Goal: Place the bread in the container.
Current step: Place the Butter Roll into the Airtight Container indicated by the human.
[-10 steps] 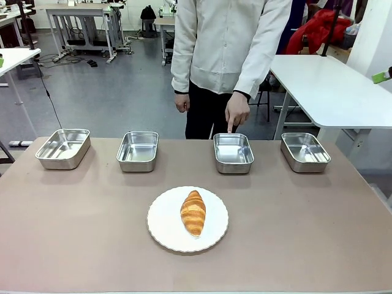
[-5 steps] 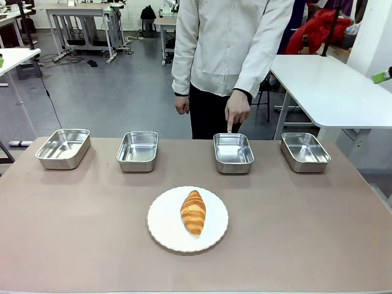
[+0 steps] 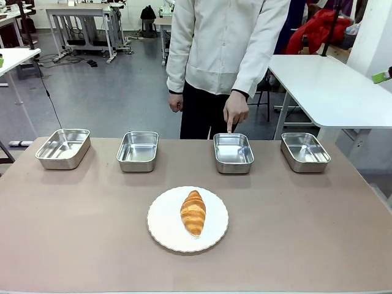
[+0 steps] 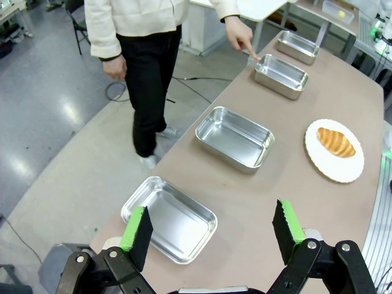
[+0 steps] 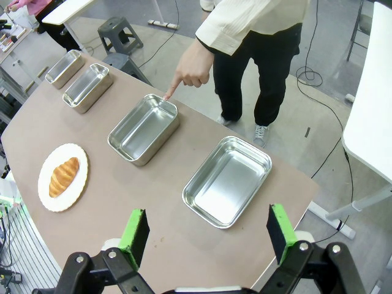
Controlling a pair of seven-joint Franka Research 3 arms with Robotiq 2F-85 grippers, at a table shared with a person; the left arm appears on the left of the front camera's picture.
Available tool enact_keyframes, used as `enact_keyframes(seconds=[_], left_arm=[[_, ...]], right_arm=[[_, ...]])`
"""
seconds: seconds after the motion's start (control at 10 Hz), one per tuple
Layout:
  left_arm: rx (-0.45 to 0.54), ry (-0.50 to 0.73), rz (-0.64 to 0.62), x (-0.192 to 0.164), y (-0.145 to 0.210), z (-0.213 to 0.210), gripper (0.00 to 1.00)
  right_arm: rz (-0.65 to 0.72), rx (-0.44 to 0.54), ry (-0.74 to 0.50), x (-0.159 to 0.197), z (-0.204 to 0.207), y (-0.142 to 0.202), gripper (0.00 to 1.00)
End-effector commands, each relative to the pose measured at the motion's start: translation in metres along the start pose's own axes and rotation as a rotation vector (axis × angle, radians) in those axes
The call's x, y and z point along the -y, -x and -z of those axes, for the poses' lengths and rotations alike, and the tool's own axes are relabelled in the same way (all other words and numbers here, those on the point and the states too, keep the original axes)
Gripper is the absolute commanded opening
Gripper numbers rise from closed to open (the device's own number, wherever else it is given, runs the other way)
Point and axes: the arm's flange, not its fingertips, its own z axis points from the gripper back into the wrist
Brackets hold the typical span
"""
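The bread (image 3: 193,212), a golden-brown croissant, lies on a round white plate (image 3: 166,229) in the middle of the table; it also shows as the bread (image 4: 335,141) and the bread (image 5: 63,176). A person's hand (image 3: 235,111) points a finger at the far rim of the container (image 3: 233,152), third pan from the left, also seen as the container (image 4: 281,75) and the container (image 5: 144,127). My left gripper (image 4: 213,229) is open, high above the leftmost pan (image 4: 169,217). My right gripper (image 5: 208,233) is open, high above the rightmost pan (image 5: 228,180).
Along the far edge of the brown table (image 3: 306,233) stand other steel pans: one far left (image 3: 63,147), one left of centre (image 3: 138,150), one far right (image 3: 304,151). The person stands just behind the table. A white table (image 3: 331,86) is at the back right.
The person has shifted slightly to the left; the pointing finger stays at the third pan. Bread and pans have not moved.
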Motion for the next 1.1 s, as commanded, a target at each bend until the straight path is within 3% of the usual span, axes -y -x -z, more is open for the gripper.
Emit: enact_keyframes(seconds=[0.0,0.3,0.6,1.0], left_arm=[[0.006,0.002,0.002,0.0,-0.001,0.0,1.0],[0.006,0.002,0.002,0.0,-0.001,0.0,1.0],[0.006,0.002,0.002,0.0,-0.001,0.0,1.0],[0.006,0.002,0.002,0.0,-0.001,0.0,1.0]], right_arm=[[0.0,0.0,0.0,0.0,0.0,0.0,1.0],[0.003,-0.04,0.089,-0.045,0.005,-0.057,1.0],[0.143,-0.089,0.109,-0.122,0.053,-0.105,1.0],[0.3,-0.186,0.199,-0.237,0.154,-0.103,1.0]])
